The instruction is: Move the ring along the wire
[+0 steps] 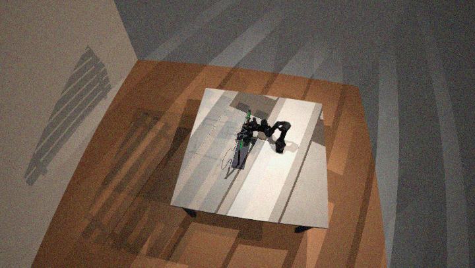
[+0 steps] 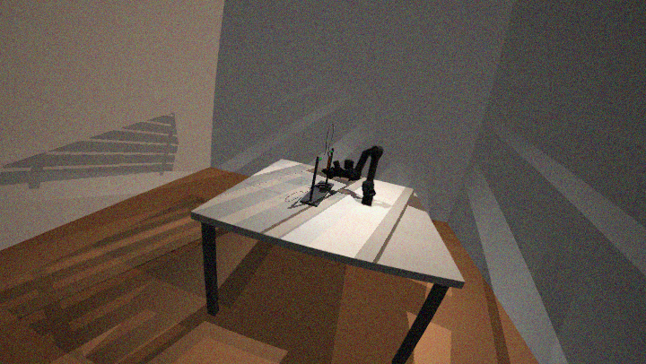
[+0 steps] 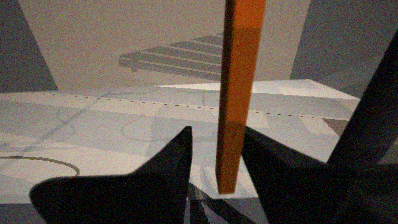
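Here the orange handle hangs between the gripper fingers.

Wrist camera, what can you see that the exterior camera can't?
Only the wrist view shows, up close, the orange handle reaching down between the claw's two dark fingers, with a gap on each side, so it is not gripped yet.

Only the exterior view shows the whole arm, the thin wire rising in a loop, and the table's legs.

Both show the pale table top and the slatted shadow on the wall.
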Robot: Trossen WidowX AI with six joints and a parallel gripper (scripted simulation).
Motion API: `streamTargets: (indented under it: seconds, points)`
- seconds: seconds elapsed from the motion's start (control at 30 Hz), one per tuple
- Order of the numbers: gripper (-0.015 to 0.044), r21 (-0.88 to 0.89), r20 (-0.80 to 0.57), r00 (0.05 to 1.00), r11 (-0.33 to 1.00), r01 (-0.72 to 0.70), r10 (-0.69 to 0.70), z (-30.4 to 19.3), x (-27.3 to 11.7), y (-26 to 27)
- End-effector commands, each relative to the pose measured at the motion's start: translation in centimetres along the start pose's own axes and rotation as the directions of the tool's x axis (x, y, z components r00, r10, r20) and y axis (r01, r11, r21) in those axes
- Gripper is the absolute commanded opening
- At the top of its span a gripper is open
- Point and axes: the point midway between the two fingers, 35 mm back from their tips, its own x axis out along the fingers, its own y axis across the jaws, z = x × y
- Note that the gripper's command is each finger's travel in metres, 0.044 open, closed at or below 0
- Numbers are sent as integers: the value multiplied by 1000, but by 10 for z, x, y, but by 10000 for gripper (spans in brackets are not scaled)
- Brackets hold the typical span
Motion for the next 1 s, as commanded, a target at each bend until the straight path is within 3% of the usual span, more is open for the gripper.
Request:
streamTargets:
  seconds: [0.0, 0.7, 0.97]
  points:
    - [160, 6, -3, 1000, 1000, 2, -2, -1, 1, -1]
    - [160, 6, -3, 1000, 1000, 2, -2, -1, 1, -1]
    - [-50, 1, -2, 1000, 1000, 0, 0, -1, 1, 0]
